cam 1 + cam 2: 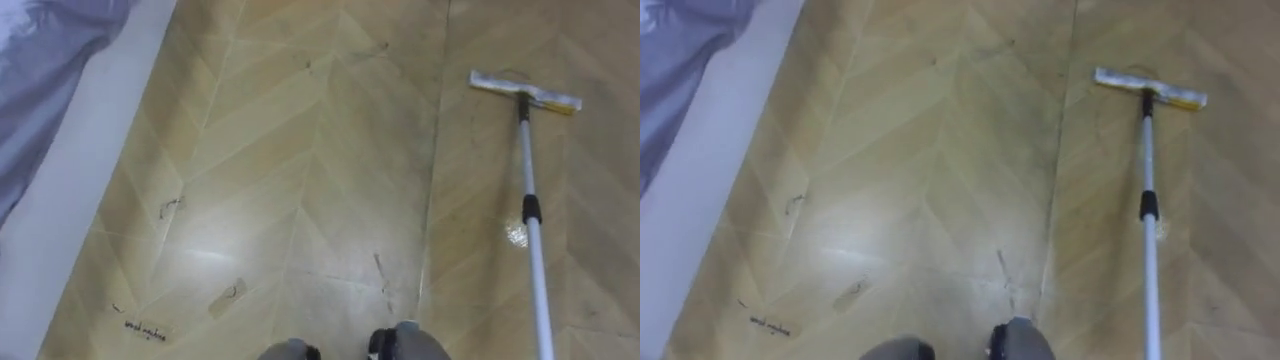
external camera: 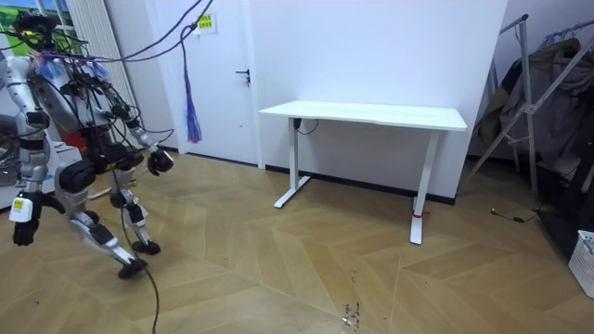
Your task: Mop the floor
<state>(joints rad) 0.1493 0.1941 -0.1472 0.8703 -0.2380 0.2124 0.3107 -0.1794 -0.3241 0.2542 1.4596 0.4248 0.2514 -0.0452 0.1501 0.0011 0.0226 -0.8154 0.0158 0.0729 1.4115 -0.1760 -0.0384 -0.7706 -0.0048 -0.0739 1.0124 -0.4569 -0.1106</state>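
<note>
Flat mop on wooden floor, pad at far end

The mop pole runs off the bottom edge (near end cut off).

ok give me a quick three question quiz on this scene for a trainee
1. True or false: the mop head rests on the floor.
2. The mop's pole is: A white, B red, C green.
3. Fill in: in the room view, a white ____ stands by the wall.

Key: 1 true; 2 A; 3 table.
</note>
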